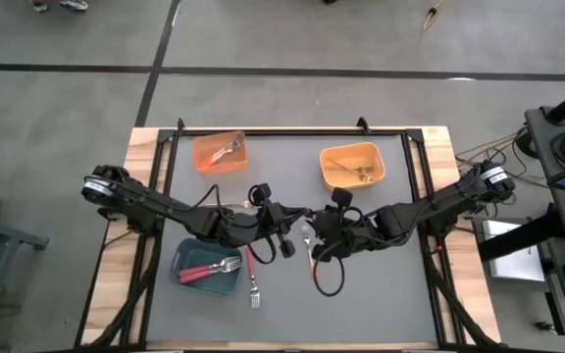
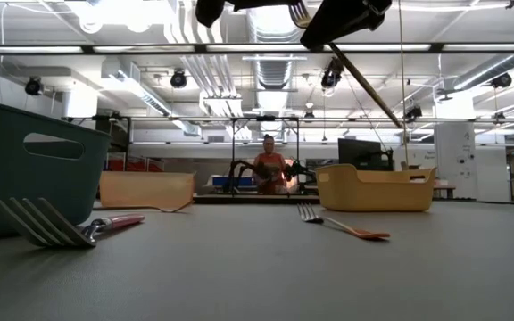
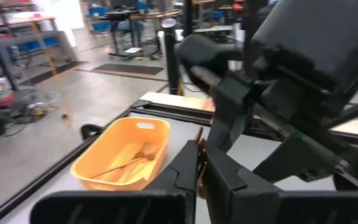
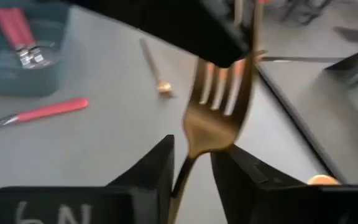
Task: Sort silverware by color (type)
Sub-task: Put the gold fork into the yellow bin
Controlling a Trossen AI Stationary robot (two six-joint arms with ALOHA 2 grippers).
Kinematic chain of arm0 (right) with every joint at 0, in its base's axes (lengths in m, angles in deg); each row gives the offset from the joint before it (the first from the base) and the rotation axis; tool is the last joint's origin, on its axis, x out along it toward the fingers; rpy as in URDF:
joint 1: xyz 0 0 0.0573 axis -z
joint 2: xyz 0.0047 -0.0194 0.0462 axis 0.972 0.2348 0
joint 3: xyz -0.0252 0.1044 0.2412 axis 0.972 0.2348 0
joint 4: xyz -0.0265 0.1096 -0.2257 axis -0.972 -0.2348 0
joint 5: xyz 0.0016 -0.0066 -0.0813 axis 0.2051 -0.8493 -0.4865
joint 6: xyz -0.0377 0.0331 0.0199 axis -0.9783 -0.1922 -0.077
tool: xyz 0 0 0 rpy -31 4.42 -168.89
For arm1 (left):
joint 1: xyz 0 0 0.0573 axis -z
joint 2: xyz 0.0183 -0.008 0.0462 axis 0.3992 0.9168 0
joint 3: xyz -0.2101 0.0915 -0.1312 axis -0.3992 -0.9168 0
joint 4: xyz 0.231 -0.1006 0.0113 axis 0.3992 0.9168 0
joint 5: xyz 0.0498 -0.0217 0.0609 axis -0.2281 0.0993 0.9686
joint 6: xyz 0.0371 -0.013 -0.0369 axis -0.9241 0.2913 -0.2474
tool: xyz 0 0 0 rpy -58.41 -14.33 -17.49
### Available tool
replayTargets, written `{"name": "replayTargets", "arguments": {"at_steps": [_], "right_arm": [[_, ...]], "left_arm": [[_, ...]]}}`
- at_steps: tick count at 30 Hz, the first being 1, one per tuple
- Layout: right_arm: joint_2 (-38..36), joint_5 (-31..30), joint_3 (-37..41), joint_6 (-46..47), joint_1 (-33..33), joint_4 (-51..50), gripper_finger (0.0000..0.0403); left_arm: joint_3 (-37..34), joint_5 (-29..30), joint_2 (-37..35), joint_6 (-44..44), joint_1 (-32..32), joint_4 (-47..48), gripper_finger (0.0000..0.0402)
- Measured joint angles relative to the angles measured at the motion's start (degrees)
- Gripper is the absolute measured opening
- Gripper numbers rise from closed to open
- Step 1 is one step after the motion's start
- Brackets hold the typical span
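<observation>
At mid-bench, the two arms meet tip to tip above the grey mat, with a gold fork [image 4: 219, 106] between them in the air. The left end effector [image 3: 199, 177] is pressed together, and a thin gold edge of that fork shows pinched between its fingers. The right end effector [image 4: 192, 158] is spread. Its two dark fingers [image 4: 151, 165] stand on either side of the fork's narrow neck, with bench showing in the gaps, and the tines rise beyond them towards the dark body of the other arm. On the mat near the meeting point lies an orange-handled fork [image 1: 311, 263], close to the right arm. A red-handled fork [image 1: 253, 279] lies just beside the teal bin [image 1: 186, 257], close to the left arm. The teal bin sits at the near left of the bench and holds more red-handled forks [image 1: 209, 270]. At the far side, the orange bin [image 1: 204, 147] on the left holds one fork. The yellow-orange bin [image 1: 333, 155] on the right holds gold forks [image 1: 356, 172]. The right wrist view also shows a slim gold utensil [image 4: 151, 65] lying flat on the mat between the teal bin and the raised fork. Beyond the bench, in the low view, a person [image 2: 269, 168] in an orange top is in the workshop.
</observation>
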Motion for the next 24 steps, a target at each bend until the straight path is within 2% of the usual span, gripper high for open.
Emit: {"name": "replayTargets", "arguments": {"at_steps": [3,6,12,19,24], "right_arm": [[0.0,-3.5,0.0,0.2,0.0,0.1,0.0118],[0.0,-4.4,0.0,0.9,0.0,0.0,0.0135],[0.0,-8.6,0.0,3.5,0.0,0.0,0.0136],[0.0,-11.1,0.0,4.1,0.0,0.0,0.0105],[0.5,-11.2,0.0,3.8,0.0,0.3,0.0045]], "left_arm": [[0.0,2.9,-0.1,0.0,0.0,0.1,0.0002],[0.0,5.0,-0.5,0.0,0.0,0.4,0.0002],[0.0,7.0,-0.9,-0.1,0.0,0.4,0.0001],[0.0,7.6,-0.9,-0.1,0.0,0.5,0.0],[0.0,7.6,-0.9,-0.2,0.1,0.5,0.0]]}}
